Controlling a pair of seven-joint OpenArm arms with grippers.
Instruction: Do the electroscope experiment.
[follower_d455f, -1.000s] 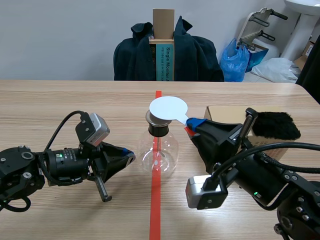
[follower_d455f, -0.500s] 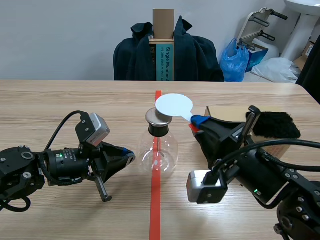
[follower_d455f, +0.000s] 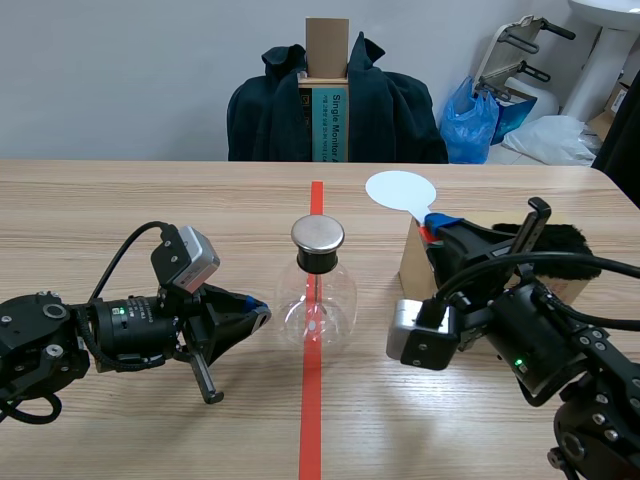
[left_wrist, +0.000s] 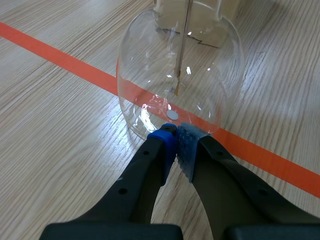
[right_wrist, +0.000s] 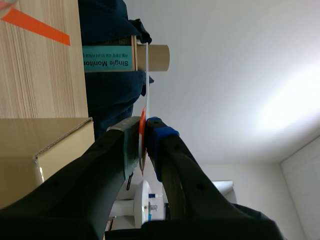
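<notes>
The electroscope, a clear glass flask (follower_d455f: 317, 300) with a black neck and a round metal cap (follower_d455f: 318, 234), stands on the red tape line at mid-table. Through its wall (left_wrist: 180, 75) I see a thin rod and foil inside. My left gripper (follower_d455f: 258, 312) lies low just left of the flask, shut on nothing, its fingertips (left_wrist: 175, 142) almost touching the glass. My right gripper (follower_d455f: 432, 226) is raised to the right of the flask, shut on the red handle of a white round paddle (follower_d455f: 399, 189). That paddle (right_wrist: 146, 75) appears edge-on between the pads.
An open cardboard box (follower_d455f: 470, 255) with a black furry cloth (follower_d455f: 556, 250) on it sits under the right arm. A chair draped with a dark jacket (follower_d455f: 335, 100) stands beyond the far table edge, with bags and clutter at the back right.
My right gripper has carried the white paddle from over the flask's metal cap to the right, away from it. The left arm has not moved.
</notes>
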